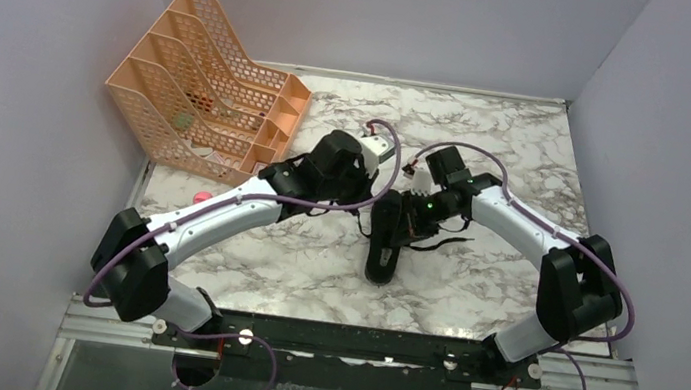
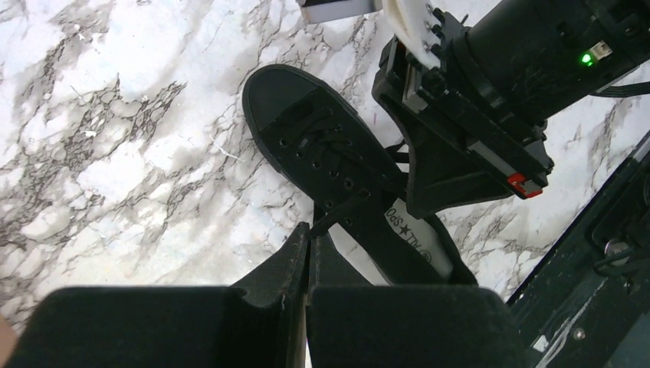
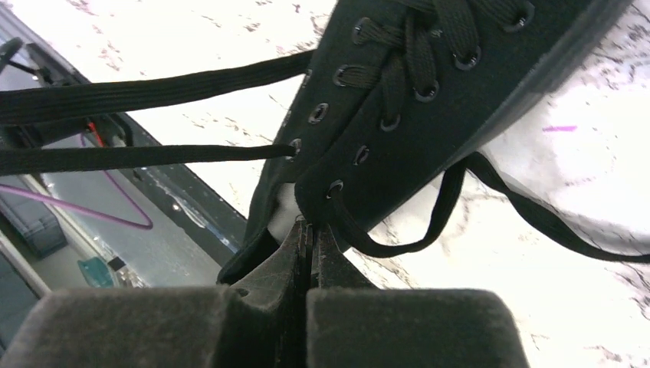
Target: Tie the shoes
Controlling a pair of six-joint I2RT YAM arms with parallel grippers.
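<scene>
A single black low-cut shoe [image 1: 382,257] lies mid-table with its toe toward the back; it also shows in the left wrist view [image 2: 306,130] and the right wrist view [image 3: 429,115]. My left gripper [image 1: 368,208] sits at the shoe's left side, its tip [image 2: 310,230] shut on a thin black lace [image 2: 341,208] that runs to a top eyelet. My right gripper [image 1: 405,225] hangs over the shoe's opening, its tip [image 3: 310,228] shut against the top eyelet edge, apparently pinching the shoe's edge beside a lace [image 3: 398,241] that loops out to the right. Two lace strands [image 3: 153,92] stretch taut to the left.
An orange mesh file rack [image 1: 203,96] stands at the back left. A small pink object [image 1: 202,198] lies beside the left arm. Grey walls close in both sides and the back. A dark metal rail [image 1: 352,342] runs along the near edge.
</scene>
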